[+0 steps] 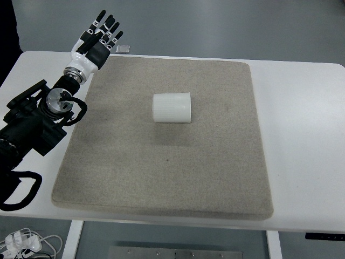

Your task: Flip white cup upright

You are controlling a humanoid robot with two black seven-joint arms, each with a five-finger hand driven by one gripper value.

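Cables: white cables (27, 242) are seen at the bottom-left corner, below the desk edge.
Left arm: a black arm (32, 127) is brought in from the left edge, angled up toward the far-left corner of the mat; a black cable loop is seen hanging by it near the desk's front-left edge.
Left hand: the left hand (99, 36) is seen at the far-left corner of the mat, partly over the desk edge; fingers are stretched out straight and slightly apart, nothing is held. White shell on the back, black fingers.
Small object: a small flat grey item (123, 49) is seen just beside the fingertips, on the desk at the mat's far edge; what it is cannot be told.
Mat: a beige, rough-textured square mat (161, 178) is laid on the desk, most of the middle is covered by it.
Cup: the white cup (172, 108) is laid on its side on the mat, a little past the centre toward the far side; its ribbed wall is turned up, its axis runs left to right. Which end is the mouth cannot be told. It is well apart from the left hand, not touched.
Desk: a white desk (302, 140) is seen around the mat, with a wide bare strip on the right.
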